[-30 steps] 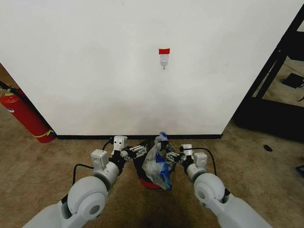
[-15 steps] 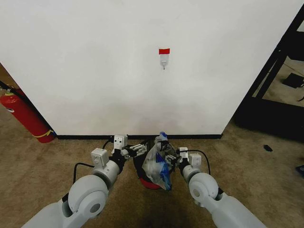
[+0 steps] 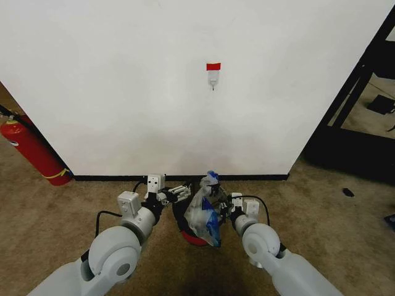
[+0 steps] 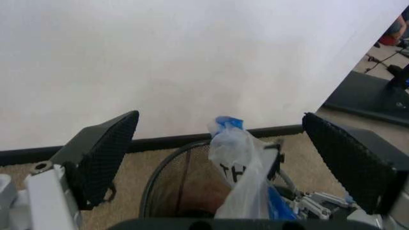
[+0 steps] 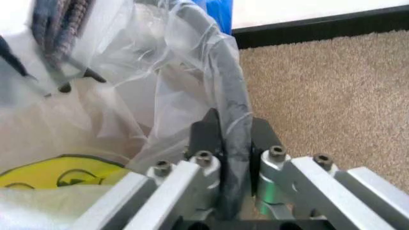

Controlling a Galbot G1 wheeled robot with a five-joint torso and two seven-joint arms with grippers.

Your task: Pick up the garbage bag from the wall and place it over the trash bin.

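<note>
- Head view: the garbage bag (image 3: 203,213) is down low in front of the wall (image 3: 185,74), bunched up over the right side of the trash bin (image 3: 192,233). It's thin see-through white plastic, all crinkled, with a big blue patch on its lower front and a little blue knot sticking up on top. Just the bin's dark rim and red base peek out around it. The white hook (image 3: 213,79) sits high on the wall under a red tape strip (image 3: 213,66), bare. A red fire extinguisher (image 3: 32,151) leans by the wall off to the left.
- Head view again: the left gripper (image 3: 182,193) is at the bin's left rim, and the right gripper (image 3: 223,203) is tucked right against the bag's right edge. Carpet (image 3: 339,216) is brown.
- Left wrist view: the left gripper's two black textured pads (image 4: 105,153) are spread wide with nothing between them. Past them, the wire-mesh bin has its mouth mostly uncovered, the bag drooping over the far side, dark lettering on the plastic, blue at top and bottom.
- Right wrist view: the right gripper (image 5: 229,139) is pinched narrow on a twisted fold of the bag, apparently along with the dark rim. The film billows out clear and wrinkly, with a yellow mark at the lower corner.
</note>
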